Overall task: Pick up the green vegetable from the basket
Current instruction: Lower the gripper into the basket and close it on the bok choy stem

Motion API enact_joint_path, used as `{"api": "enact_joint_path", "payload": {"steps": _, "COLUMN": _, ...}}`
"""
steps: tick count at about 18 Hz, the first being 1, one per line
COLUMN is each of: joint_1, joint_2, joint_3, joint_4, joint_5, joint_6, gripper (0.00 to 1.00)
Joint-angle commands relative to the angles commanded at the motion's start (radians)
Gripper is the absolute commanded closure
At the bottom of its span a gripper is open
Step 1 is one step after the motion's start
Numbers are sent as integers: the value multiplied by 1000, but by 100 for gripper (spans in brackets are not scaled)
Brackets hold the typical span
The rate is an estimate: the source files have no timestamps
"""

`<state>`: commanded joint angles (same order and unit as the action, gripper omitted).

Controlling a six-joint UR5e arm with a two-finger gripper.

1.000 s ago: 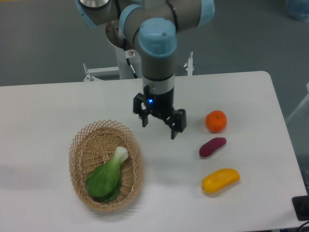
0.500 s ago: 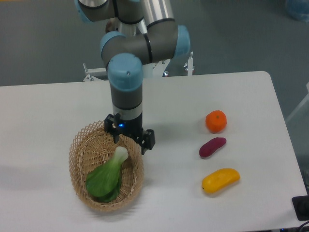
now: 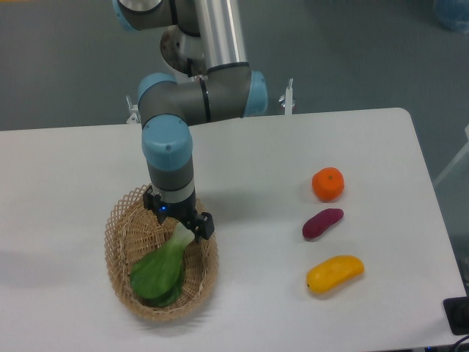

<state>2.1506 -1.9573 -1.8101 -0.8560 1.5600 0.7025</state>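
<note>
Here the basket sits left on the desk, and the green vegetable lies in it, long axis slanting from leaves at lower left up to the pale stem at upper right; the hand, fingers spread and empty, hangs right over that stem end. No brand, label or writing can be read

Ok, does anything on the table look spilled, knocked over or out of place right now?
Nothing stands out. The green vegetable lies inside the basket, which sits flat. The orange, purple vegetable and yellow fruit lie apart on the table. The claw hangs open over the stem end.
</note>
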Motion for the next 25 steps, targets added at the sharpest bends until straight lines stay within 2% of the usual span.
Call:
{"api": "enact_joint_path", "payload": {"steps": 3, "joint_1": 0, "joint_2": -14, "joint_3": 5, "joint_4": 0, "joint_5": 0, "joint_6": 0, "gripper": 0}}
{"api": "enact_joint_path", "payload": {"steps": 7, "joint_1": -3, "joint_2": -32, "joint_3": -8, "joint_4": 58, "joint_5": 8, "joint_6": -3, "gripper": 0}}
{"api": "enact_joint_path", "payload": {"steps": 11, "joint_1": -26, "joint_2": -48, "joint_3": -11, "joint_4": 61, "joint_5": 57, "joint_6": -6, "gripper": 0}}
{"api": "enact_joint_path", "payload": {"steps": 16, "joint_1": -26, "joint_2": -46, "joint_3": -11, "joint_4": 72, "joint_5": 58, "joint_6": -26, "gripper": 0}}
{"api": "enact_joint_path", "payload": {"steps": 18, "joint_1": -26, "joint_2": -46, "joint_3": -12, "joint_4": 93, "joint_5": 58, "joint_6": -25, "gripper": 24}}
{"api": "enact_joint_path", "payload": {"steps": 19, "joint_1": -26, "joint_2": -46, "joint_3": -11, "joint_4": 97, "joint_5": 58, "joint_6": -23, "gripper": 32}}
{"api": "enact_joint_path", "payload": {"steps": 22, "joint_1": -26, "joint_2": -48, "joint_3": -9, "joint_4": 97, "joint_5": 58, "joint_6": -20, "gripper": 41}}
{"api": "enact_joint_path", "payload": {"steps": 25, "joint_1": -26, "joint_2": -46, "joint_3": -9, "joint_4": 97, "joint_5": 61, "joint_6": -14, "gripper": 45}}
